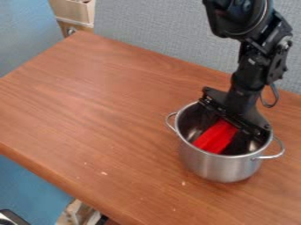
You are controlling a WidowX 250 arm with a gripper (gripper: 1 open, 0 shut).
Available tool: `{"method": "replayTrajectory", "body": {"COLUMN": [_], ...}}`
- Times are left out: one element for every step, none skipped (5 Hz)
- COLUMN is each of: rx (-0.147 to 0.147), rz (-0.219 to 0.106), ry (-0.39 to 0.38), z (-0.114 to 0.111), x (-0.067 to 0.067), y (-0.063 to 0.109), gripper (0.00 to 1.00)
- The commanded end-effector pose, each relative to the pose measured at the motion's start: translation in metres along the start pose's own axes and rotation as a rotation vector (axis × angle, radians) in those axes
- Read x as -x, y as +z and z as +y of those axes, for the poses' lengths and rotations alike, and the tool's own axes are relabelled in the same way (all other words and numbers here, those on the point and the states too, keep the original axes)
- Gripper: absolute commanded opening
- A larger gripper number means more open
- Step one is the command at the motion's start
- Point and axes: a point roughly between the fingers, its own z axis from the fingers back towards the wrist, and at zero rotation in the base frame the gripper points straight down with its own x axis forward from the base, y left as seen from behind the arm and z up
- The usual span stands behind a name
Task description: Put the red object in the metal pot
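Your gripper [235, 130] is reaching down into the metal pot [223, 163], and the red object [217, 138] lies inside the pot just under the jaws. Whether the fingers are pinching it or not, you cannot tell from here. The placing step looks all but done, so your next move is to lift straight up, clear of the rim, checking the block stays behind
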Motion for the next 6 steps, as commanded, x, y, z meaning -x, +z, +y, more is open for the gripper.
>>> {"method": "replayTrajectory", "body": {"rx": [0.007,0.007,0.006,0.005,0.003,0.002], "rz": [-0.033,-0.027,-0.026,-0.030,-0.034,-0.038], "ry": [0.016,0.019,0.028,0.034,0.041,0.047], "z": [-0.001,-0.005,-0.001,0.001,0.003,0.005], "x": [-0.006,-0.004,-0.007,-0.009,-0.011,-0.012], "y": [0.008,0.006,0.009,0.014,0.020,0.024], "gripper": [0.00,0.00,1.00,1.00,1.00,0.00]}}
